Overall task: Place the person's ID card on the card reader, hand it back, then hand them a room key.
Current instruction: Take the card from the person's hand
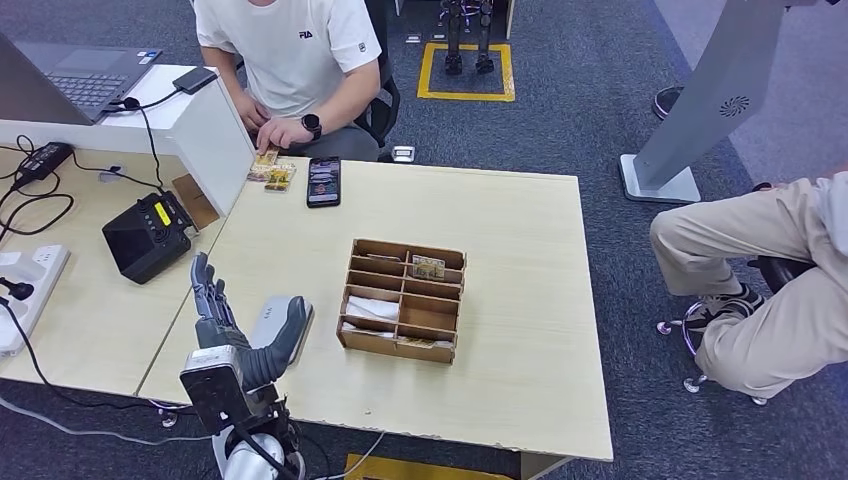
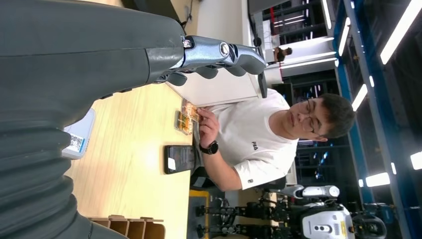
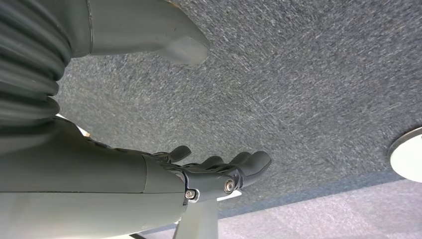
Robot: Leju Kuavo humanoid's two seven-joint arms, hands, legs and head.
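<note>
My left hand (image 1: pixel 222 318) is raised above the near left of the wooden table (image 1: pixel 520 330), fingers apart and holding nothing; in the left wrist view the left hand (image 2: pixel 149 55) is equally bare. Just under its thumb lies a flat grey-white card reader (image 1: pixel 266 322), also seen as the card reader (image 2: pixel 79 137) with a small sticker. A seated person's hand (image 1: pixel 285 130) rests on a few yellowish cards (image 1: pixel 272 172) at the far edge, the cards (image 2: pixel 186 117) lying beside a black phone (image 1: pixel 323 181). My right hand (image 3: pixel 164 174) hangs over grey carpet, fingers extended, holding nothing.
A wooden compartment box (image 1: pixel 403 298) with cards (image 1: pixel 427 266) stands mid-table. A black terminal (image 1: pixel 148 237), cables and a power strip (image 1: pixel 25 290) sit on the left desk, with a laptop (image 1: pixel 80 75) on a white partition. Another person in beige trousers (image 1: pixel 760 280) sits at right.
</note>
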